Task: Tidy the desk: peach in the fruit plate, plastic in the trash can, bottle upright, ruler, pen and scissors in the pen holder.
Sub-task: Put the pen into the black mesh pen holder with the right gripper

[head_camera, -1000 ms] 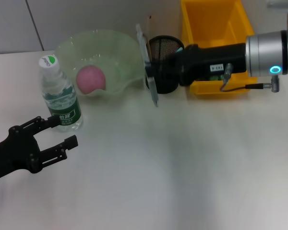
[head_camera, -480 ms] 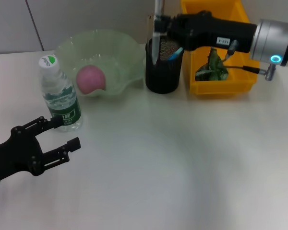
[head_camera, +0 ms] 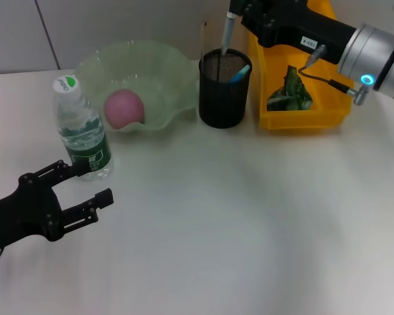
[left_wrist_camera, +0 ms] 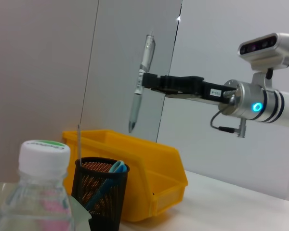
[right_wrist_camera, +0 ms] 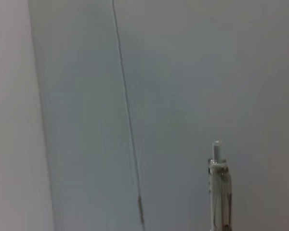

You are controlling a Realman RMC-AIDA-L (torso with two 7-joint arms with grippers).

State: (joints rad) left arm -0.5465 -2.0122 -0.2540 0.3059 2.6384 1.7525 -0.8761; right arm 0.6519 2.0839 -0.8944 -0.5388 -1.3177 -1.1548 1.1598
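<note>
My right gripper (head_camera: 236, 12) is shut on the pen (head_camera: 226, 33), which hangs tip-down just above the black mesh pen holder (head_camera: 222, 98). The left wrist view shows that pen (left_wrist_camera: 135, 103) well clear of the pen holder's (left_wrist_camera: 98, 192) rim. Light blue scissors (head_camera: 240, 72) and the thin ruler (head_camera: 203, 41) stand inside the holder. The pink peach (head_camera: 123, 108) lies in the green fruit plate (head_camera: 92, 64). The bottle (head_camera: 83, 134) stands upright. Green plastic (head_camera: 289, 88) lies in the yellow trash can (head_camera: 328, 105). My left gripper (head_camera: 88, 182) is open just in front of the bottle.
The white desk (head_camera: 249, 216) stretches bare across the front and right. Plate, holder and trash can form a row along the back, near a grey wall (head_camera: 118, 20). The right wrist view shows only the pen's top (right_wrist_camera: 219, 192) against that wall.
My right arm swung back and slightly up to above the pen holder, turning the pen upright. The left arm barely shifted.
</note>
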